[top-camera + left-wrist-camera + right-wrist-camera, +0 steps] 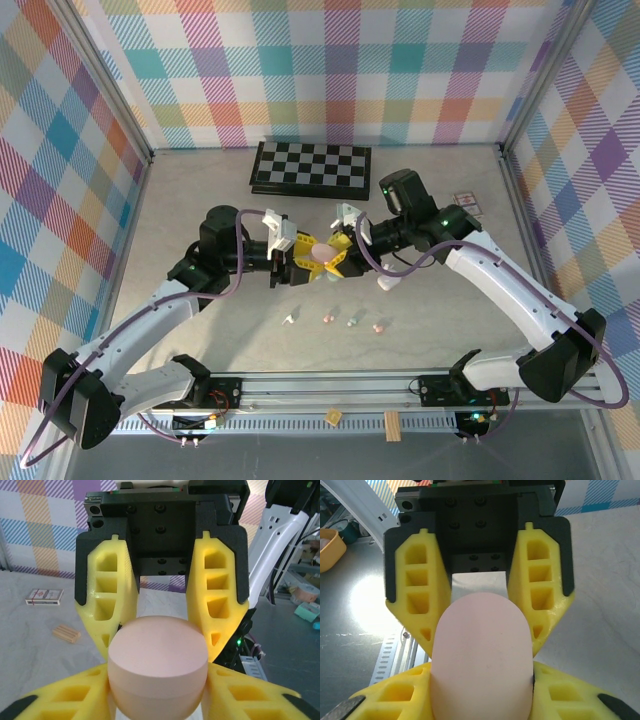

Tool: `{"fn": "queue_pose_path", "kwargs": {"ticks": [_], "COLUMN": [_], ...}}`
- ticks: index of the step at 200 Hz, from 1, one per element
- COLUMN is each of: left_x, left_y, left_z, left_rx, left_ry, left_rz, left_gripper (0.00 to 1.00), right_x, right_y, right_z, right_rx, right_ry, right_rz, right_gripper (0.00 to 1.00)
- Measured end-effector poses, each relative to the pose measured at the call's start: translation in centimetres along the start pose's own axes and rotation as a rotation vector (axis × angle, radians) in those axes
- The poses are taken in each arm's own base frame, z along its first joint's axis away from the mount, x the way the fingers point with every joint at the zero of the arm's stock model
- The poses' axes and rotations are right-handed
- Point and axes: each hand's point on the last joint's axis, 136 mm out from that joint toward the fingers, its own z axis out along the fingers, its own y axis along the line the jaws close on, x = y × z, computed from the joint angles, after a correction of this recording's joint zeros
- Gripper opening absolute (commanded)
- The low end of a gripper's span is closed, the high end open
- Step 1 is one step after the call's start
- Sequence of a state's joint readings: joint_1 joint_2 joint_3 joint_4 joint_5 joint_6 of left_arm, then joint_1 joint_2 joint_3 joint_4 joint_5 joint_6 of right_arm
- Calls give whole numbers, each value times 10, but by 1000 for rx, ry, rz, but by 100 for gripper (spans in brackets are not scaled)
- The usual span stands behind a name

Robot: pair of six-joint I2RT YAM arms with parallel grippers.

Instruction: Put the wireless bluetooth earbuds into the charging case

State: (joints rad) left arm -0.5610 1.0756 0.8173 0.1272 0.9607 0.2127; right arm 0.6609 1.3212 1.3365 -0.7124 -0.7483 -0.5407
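While both claws meet in the middle of the top view, you have the pink charging case [322,250] between them, its long axis running from one claw toward the other. The earbuds [327,317] lie loose on the table [200,220] in a short row lower in the frame, toward the arm bases. They are well apart from the case and about equally near to each arm. The right gripper [338,250] is closed partway on one end of the case, its yellow fingers [395,695] pressing both sides. The left gripper [305,258] is narrowed to nearly the same width on the other end, and its fingers [70,695] seem to touch the case too. The lid looks closed, with only a thin seam visible, so I judge you must open it before any earbud can go in.
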Motion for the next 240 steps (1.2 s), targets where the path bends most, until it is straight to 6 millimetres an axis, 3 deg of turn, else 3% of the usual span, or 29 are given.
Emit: {"fn": "queue_pose_path", "kwargs": {"ticks": [35, 60, 76, 161, 240], "left_x": [0, 0, -1, 2, 3], "left_y": [-1, -1, -1, 4, 1], "left_z": [0, 0, 0, 0, -2], "left_rx": [4, 4, 4, -28, -28], "left_ry": [0, 0, -4, -6, -21], "left_rz": [1, 5, 19, 29, 45], "left_gripper": [28, 28, 28, 29, 30], "right_x": [1, 0, -1, -12, -18], "right_y": [1, 1, -3, -16, -42], "right_z": [0, -1, -3, -22, -31], "right_rx": [-4, -2, 11, 95, 215], "right_ry": [2, 0, -7, -71, -103], "right_rz": [2, 5, 5, 39, 87], "right_gripper": [31, 48, 52, 54, 63]}}
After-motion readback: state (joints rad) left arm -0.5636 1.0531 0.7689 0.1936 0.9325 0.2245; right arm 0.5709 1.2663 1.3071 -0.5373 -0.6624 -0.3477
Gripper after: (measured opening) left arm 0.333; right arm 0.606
